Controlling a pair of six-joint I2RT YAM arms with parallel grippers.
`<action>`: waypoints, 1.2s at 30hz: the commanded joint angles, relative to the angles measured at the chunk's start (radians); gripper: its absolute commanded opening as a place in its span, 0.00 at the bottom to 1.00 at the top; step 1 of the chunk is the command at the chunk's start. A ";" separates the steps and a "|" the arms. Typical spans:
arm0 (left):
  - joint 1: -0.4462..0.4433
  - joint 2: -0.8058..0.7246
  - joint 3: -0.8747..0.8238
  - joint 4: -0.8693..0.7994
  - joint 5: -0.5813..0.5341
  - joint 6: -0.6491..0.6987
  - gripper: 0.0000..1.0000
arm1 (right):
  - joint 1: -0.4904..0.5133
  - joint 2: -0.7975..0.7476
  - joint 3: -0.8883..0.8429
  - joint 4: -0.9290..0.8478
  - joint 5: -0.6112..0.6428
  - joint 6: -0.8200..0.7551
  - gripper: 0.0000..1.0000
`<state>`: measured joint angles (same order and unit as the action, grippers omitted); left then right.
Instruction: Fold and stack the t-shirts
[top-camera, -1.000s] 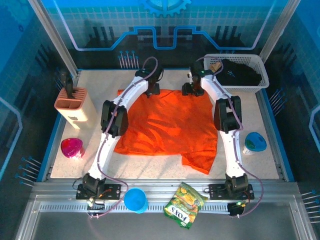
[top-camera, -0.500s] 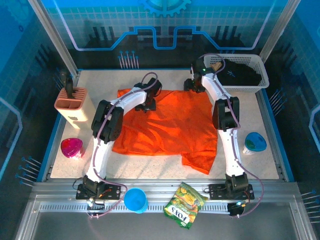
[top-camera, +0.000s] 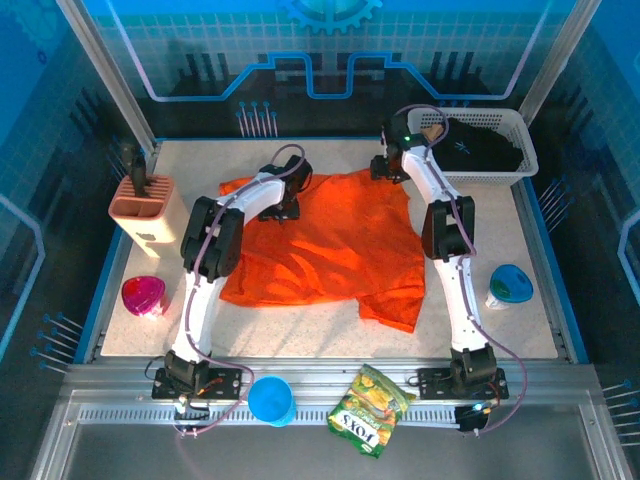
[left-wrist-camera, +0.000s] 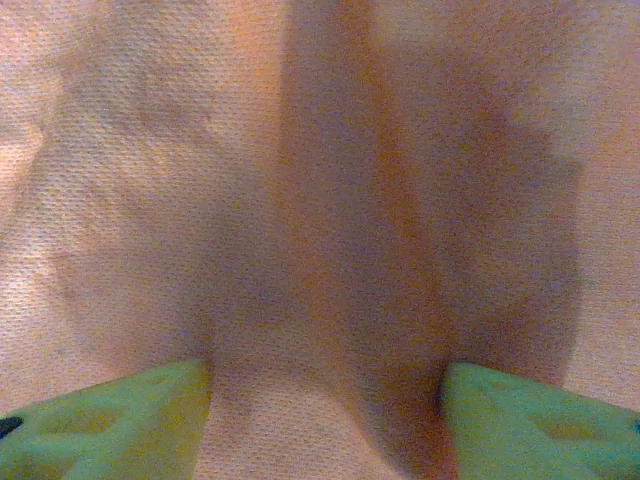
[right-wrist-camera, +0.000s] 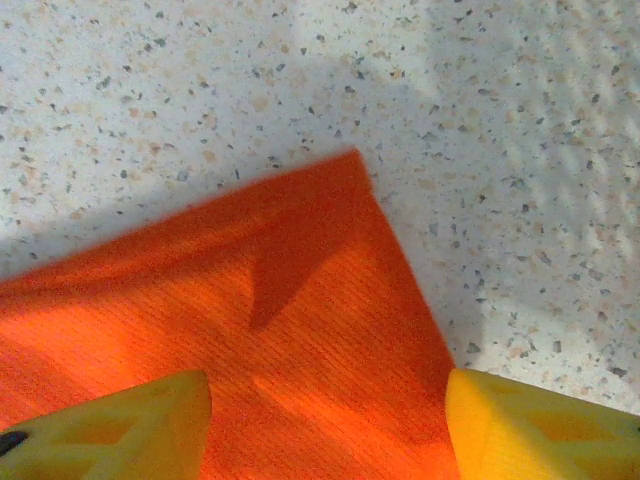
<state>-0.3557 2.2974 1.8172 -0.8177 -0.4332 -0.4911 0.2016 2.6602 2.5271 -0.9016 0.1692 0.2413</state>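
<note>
**Left gripper** (top-camera: 286, 207): jaws parted wide and set low on the orange t-shirt (top-camera: 330, 250), a little inside its far left corner. In the left wrist view the fingers (left-wrist-camera: 105, 420) stand well apart with a raised ridge of cloth between them. Nothing is pinched.

**Right gripper** (top-camera: 384, 169): likewise parted, poised over the shirt's far right corner. In the right wrist view that corner lies flat on the speckled tabletop (right-wrist-camera: 500, 150) between the fingers, not lifted.

**Change over the last second:**
- The left gripper has slid off the shirt's far hem, leftward and slightly nearer.
- The right gripper has drawn a little toward the far edge of the tabletop.
- The shirt has followed. Its far left corner now reaches further toward the left edge, its right side has pulled inward, and its near right sleeve has retreated from the near edge.

**Position of the garments:** the orange t-shirt lies spread over the middle of the tabletop, wrinkled and still unfolded. The black t-shirt (top-camera: 490, 150) rests in the white basket (top-camera: 500, 172) at the far right corner.

**Interpretation:** the shift reads as dragging and straightening before a first fold. With each far corner under open jaws, a pinch by both grippers appears to be the next requirement. No fold is made and no stack is begun. The ridge under the left gripper may let it catch a bunched layer of cloth rather than a clean edge.
</note>
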 joint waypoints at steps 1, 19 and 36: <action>0.006 0.061 -0.018 -0.090 -0.010 0.008 0.64 | -0.013 0.022 0.043 -0.017 0.012 -0.013 0.63; -0.012 0.036 -0.052 -0.043 0.033 0.042 0.64 | 0.052 0.149 0.126 -0.095 -0.071 0.027 0.22; -0.022 -0.029 -0.160 0.024 0.044 0.030 0.64 | 0.213 -0.514 -0.745 0.295 -0.030 0.020 0.00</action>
<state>-0.3695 2.2436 1.7123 -0.7338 -0.4400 -0.4702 0.3386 2.2292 1.9224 -0.7246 0.1307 0.2432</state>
